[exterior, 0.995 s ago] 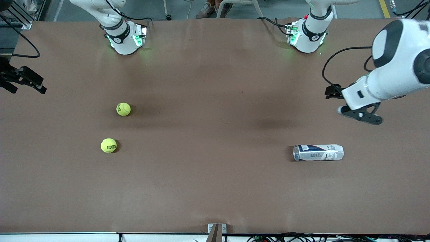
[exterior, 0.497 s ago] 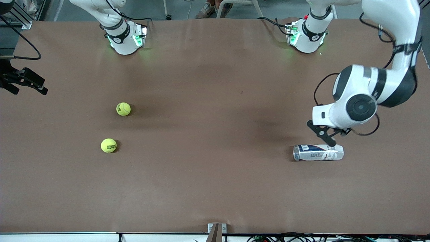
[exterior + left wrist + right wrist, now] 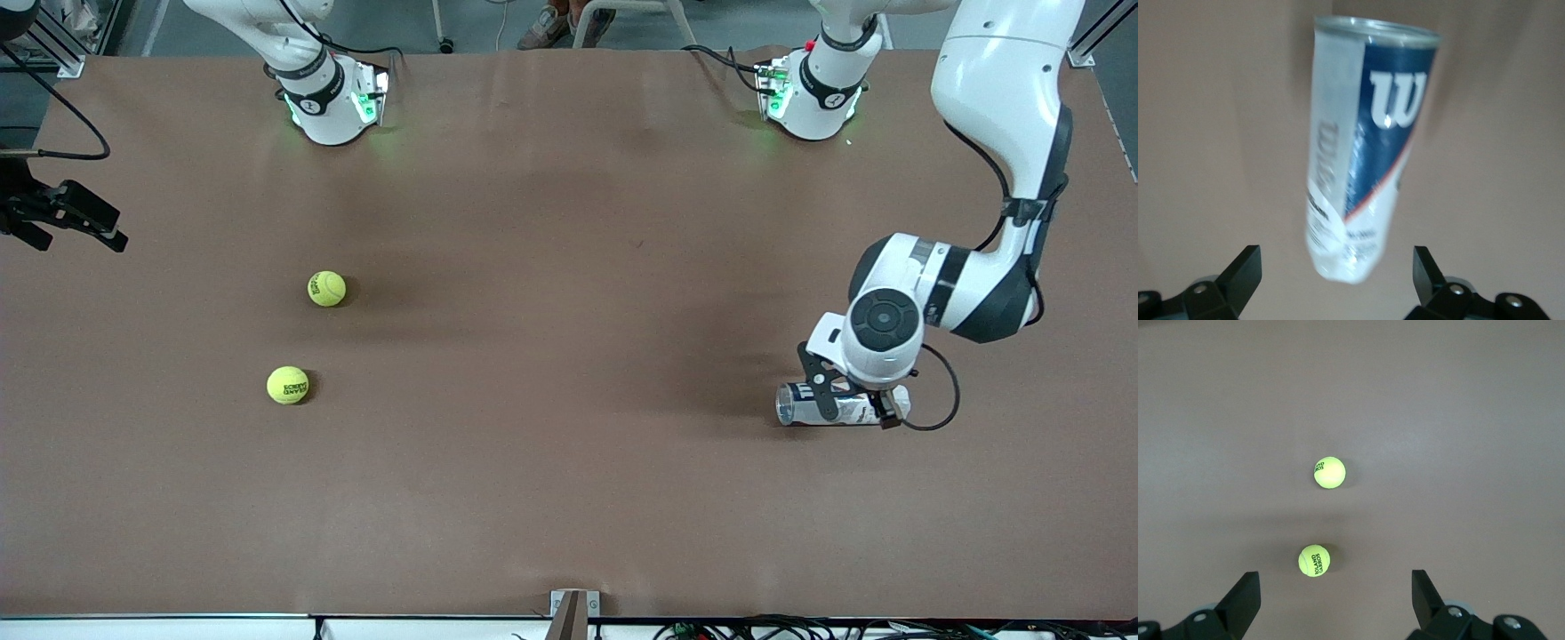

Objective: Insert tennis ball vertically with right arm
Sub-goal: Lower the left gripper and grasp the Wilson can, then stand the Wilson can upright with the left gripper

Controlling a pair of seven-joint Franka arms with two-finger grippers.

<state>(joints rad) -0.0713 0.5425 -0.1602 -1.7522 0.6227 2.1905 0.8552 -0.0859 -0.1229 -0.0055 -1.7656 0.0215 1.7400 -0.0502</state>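
Observation:
Two yellow tennis balls lie on the brown table toward the right arm's end: one [image 3: 326,288] [image 3: 1329,472] farther from the front camera, the other [image 3: 287,385] [image 3: 1314,561] nearer, with black lettering. A Wilson ball can [image 3: 805,404] [image 3: 1365,153] lies on its side toward the left arm's end, its open mouth facing the balls. My left gripper [image 3: 852,407] [image 3: 1336,267] hangs open just above the can, one finger on each side of its closed end. My right gripper [image 3: 111,229] [image 3: 1336,587] waits open at the table's edge, apart from both balls, with nothing in it.
Both arm bases [image 3: 333,102] [image 3: 813,98] stand along the table's edge farthest from the front camera. A small bracket [image 3: 573,609] sits at the edge nearest the camera. Bare brown tabletop [image 3: 551,356] lies between the balls and the can.
The left arm has swung in from the table's end and come down over the lying can, gripper still open. The right arm, the balls and the can have not moved.

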